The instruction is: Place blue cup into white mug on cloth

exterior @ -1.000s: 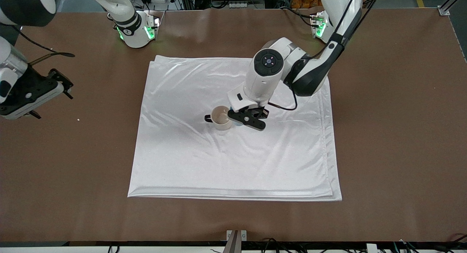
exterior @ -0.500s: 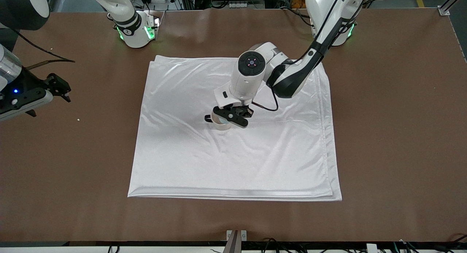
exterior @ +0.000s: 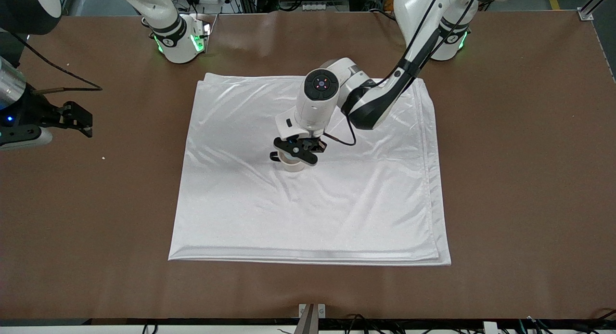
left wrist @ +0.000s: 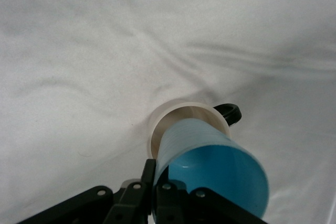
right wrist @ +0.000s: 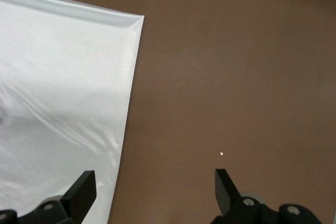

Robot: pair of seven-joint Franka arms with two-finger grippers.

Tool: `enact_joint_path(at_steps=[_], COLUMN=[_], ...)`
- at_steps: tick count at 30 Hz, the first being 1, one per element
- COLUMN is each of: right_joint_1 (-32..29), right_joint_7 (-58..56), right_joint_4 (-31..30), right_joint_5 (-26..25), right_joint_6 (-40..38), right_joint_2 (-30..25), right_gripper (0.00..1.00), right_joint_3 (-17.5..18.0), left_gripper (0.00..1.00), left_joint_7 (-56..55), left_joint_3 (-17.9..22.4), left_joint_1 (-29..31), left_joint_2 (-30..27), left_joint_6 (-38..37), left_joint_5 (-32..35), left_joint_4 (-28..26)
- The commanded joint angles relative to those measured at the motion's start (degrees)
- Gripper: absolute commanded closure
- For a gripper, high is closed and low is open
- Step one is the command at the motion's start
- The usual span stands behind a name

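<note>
Front view: left gripper (exterior: 297,150) covers most of the mug (exterior: 292,165); only its lower wall and handle show. Cup not discernible here beneath the gripper.

Left wrist view: cup (left wrist: 210,169) blocks much of the mug (left wrist: 173,114) mouth; cup base hidden, so cannot tell whether it is inside the mug or above the rim. Fingers (left wrist: 149,179) cut off by frame edge.

Right gripper (exterior: 72,117): arm cropped at front view's edge. In right wrist view its body (right wrist: 152,187) is cut off.

Cloth (exterior: 308,180) partly hidden under left arm.
</note>
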Motion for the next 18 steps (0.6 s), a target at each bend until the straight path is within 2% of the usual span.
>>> enact_joint_path(at_steps=[1,5,8,15,18], right_joint_1=[-0.2,-0.2,-0.4,-1.1,-1.3], right_joint_7=[8.2,13.0,16.2,16.2,16.2], right_joint_4=[1.7,2.1,2.1,1.6,1.5], right_joint_5=[1.5,1.6,5.0,6.5,6.5], right_joint_6=[-1.3,-1.7,-2.3,-3.4,-3.3], right_joint_2=[-0.5,-0.5,-1.0,-1.6,-1.8], right_gripper=[0.0,0.0,0.0,0.0,0.0], right_joint_3=[0.2,0.2,0.0,-0.1,-0.2], left_gripper=[1.0,1.0,1.0,1.0,0.68], left_joint_7=[-0.4,-0.4,-0.4,-0.4,-0.4], left_joint_3=[1.1,1.1,1.1,1.2,1.2], left_joint_1=[-1.4,-1.4,-1.4,-1.4,-1.5], left_joint_2=[1.4,2.0,2.3,2.9,3.1], left_joint_6=[0.4,1.1,1.6,2.8,2.9], left_joint_5=[-0.5,-0.5,-0.5,-0.5,-0.4], left_joint_4=[1.3,1.3,1.3,1.3,1.3])
